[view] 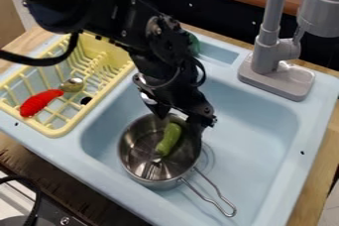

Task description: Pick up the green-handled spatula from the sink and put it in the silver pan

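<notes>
The black gripper (179, 122) hangs over the back part of a metal pot (136, 174) in the sink. Its fingers stand apart, one toward the left and one by the pot's right inner wall. Just below and in front of them, a fork with a thick green handle (169, 140) lies in the pot, its metal tines toward the front. Whether the gripper touches the handle is hard to tell. The pot's wire handle (215, 201) points to the front right.
Light blue sink (265, 136) walls surround the pot. To the left stands a yellow dish rack (63, 130) holding a spoon with a red handle (39, 103). A grey faucet (268, 46) rises at the back right. Behind the arm, a green object (193, 43) is partly hidden.
</notes>
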`<state>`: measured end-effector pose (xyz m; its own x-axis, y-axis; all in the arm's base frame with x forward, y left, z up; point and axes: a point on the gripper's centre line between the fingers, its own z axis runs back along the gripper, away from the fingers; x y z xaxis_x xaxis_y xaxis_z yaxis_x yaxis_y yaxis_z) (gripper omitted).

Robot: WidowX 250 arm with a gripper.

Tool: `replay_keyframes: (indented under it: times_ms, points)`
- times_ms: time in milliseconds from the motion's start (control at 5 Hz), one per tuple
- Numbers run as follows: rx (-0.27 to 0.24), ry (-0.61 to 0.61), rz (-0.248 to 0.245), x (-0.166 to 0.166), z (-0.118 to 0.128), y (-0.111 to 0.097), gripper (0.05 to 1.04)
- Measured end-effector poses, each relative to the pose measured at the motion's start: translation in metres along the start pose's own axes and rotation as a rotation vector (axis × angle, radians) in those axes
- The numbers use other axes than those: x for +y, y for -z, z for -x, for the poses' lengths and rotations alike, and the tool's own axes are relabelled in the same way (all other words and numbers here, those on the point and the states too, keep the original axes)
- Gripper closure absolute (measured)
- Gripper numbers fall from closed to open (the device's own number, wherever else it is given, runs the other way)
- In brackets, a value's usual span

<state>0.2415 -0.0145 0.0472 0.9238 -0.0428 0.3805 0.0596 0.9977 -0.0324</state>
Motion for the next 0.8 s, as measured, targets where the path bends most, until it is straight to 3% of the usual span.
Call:
replay_keyframes:
  times_ms: [400,800]
  points:
    - [0.011,-0.009,0.030,0.001,-0.002,-0.010,0.085]
    - [0.115,0.043,-0.016,-0.043,0.003,-0.020,0.085]
